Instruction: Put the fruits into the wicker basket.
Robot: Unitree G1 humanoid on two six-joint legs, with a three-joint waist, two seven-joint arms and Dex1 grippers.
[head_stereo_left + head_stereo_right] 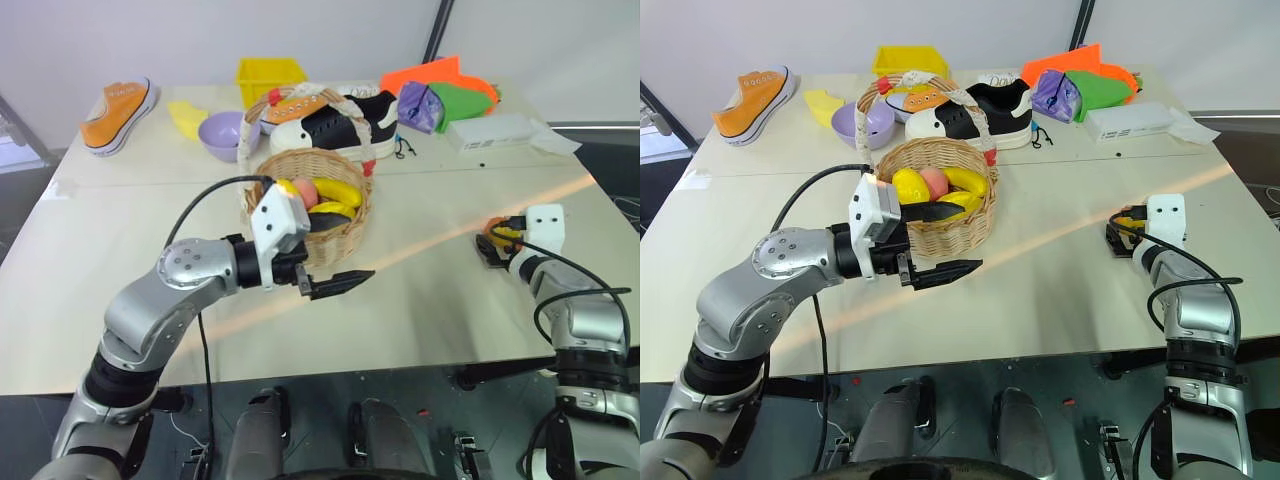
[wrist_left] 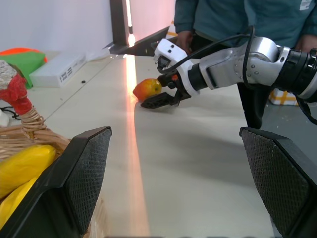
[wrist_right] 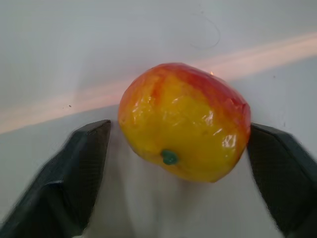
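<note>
Table (image 1: 420, 300), right gripper (image 1: 494, 243) half-hiding mango (image 3: 185, 129)

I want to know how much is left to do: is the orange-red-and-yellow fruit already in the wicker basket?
No, the orange-red-and-yellow fruit lies on the table between the right gripper fingers, far from the wicker basket.

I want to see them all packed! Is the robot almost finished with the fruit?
Nearly. Yellow and pink fruits already lie in the basket. The left gripper is open and empty beside it. The right gripper straddles the last orange-red fruit on the table, not yet lifted.
</note>
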